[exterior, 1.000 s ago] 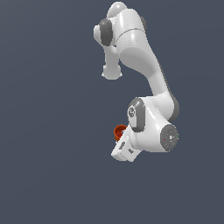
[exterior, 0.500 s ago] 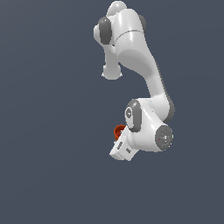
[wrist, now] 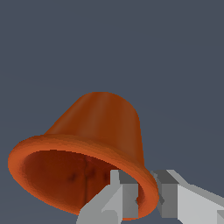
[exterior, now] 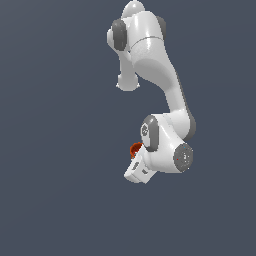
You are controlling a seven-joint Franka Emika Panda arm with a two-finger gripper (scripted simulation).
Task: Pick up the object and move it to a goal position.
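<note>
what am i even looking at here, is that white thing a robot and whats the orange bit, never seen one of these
Yes, the white jointed shape is a robot arm, drawn by a computer simulation rather than filmed. The far picture looks at the whole arm from a camera off to one side. At the arm's lower end is its gripper, a two-fingered claw. The small orange thing peeking out beside it is a little pot.

The close picture comes from a camera on the arm's wrist. There the pot fills the view, its open rim facing the camera, and the gripper's grey fingers sit on either side of the rim wall, one inside and one outside, pinching it. Everything behind is plain dark grey; no table edge shows.
</note>
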